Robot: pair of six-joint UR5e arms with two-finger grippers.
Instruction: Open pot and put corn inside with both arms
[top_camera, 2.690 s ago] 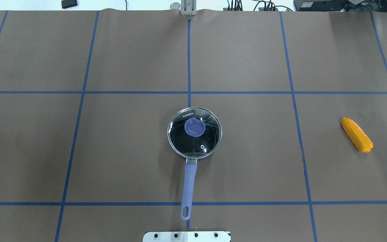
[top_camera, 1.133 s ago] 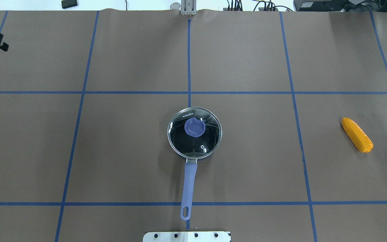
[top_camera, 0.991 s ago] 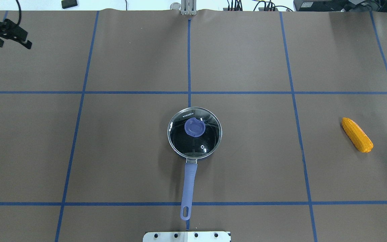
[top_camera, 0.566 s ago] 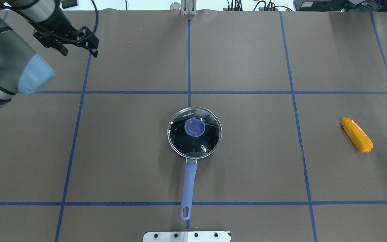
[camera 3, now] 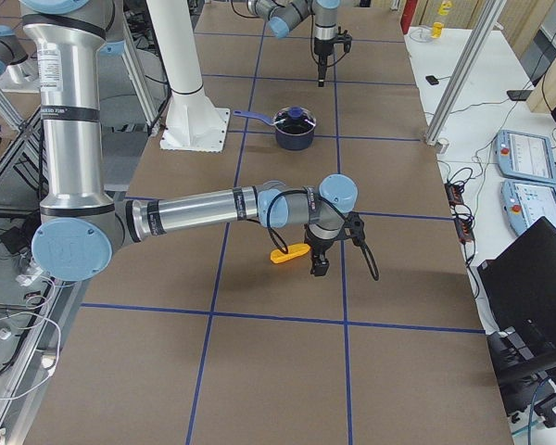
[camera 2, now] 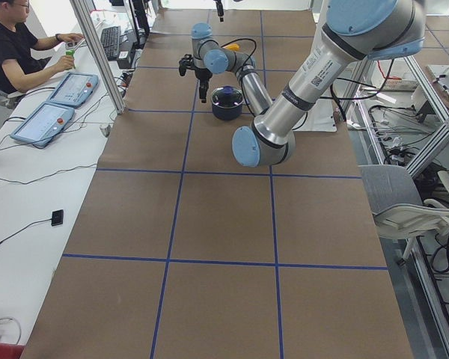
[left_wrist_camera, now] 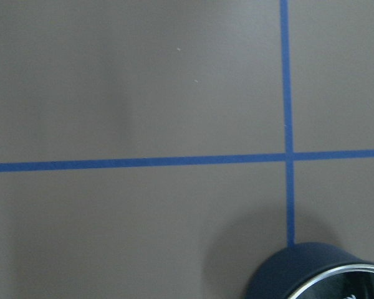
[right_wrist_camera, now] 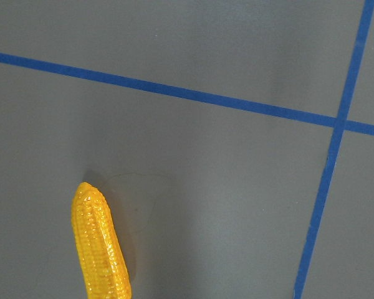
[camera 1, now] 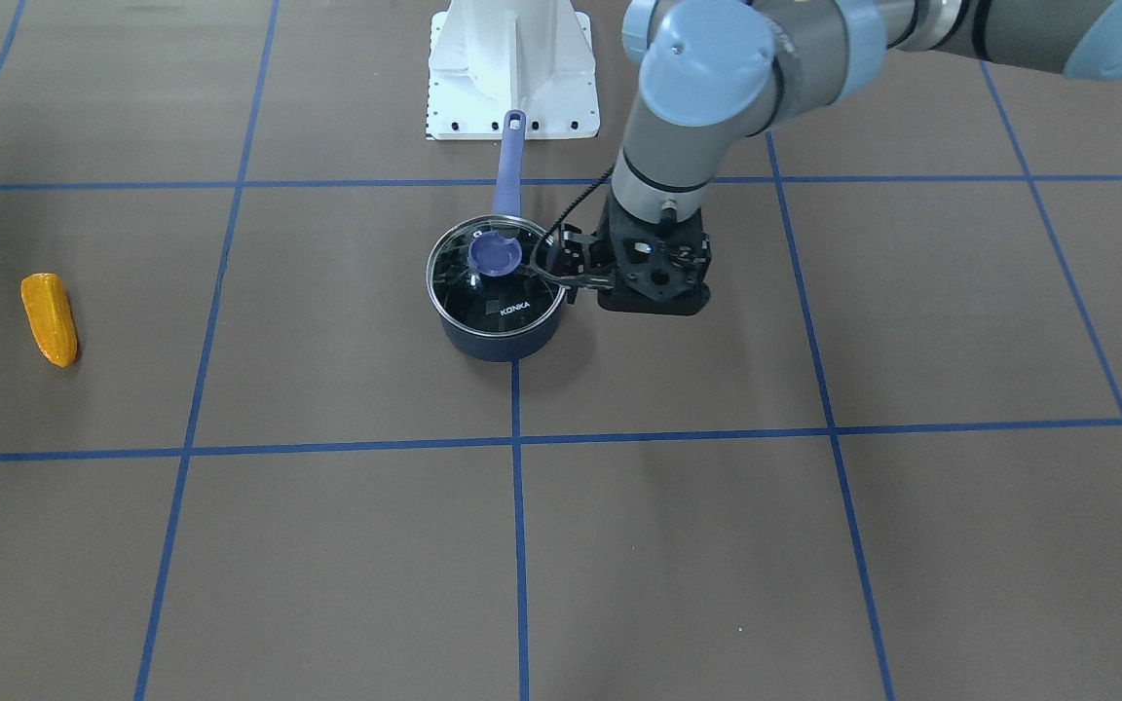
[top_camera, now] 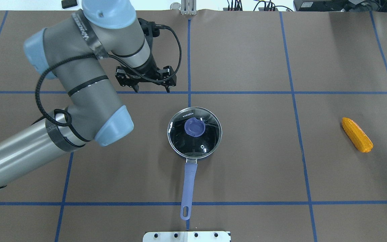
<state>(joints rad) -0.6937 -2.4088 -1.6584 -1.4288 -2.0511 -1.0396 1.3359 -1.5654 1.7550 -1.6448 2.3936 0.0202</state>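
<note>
The navy pot stands mid-table with its clear glass lid and purple knob on, handle pointing at the robot's base. It also shows in the front view. The left wrist view catches its edge. My left gripper hovers open and empty, beyond and to the left of the pot. The corn lies far right on the table, and also shows in the right wrist view. My right gripper is right beside the corn; it is open.
The brown table cover carries a blue tape grid. The robot's white base plate sits just behind the pot handle's end. In the exterior left view an operator sits at a side desk.
My left arm has swung in from the far left edge to just beyond the pot. A sliver of my right gripper has appeared at the right edge. Pot and corn have not moved.
</note>
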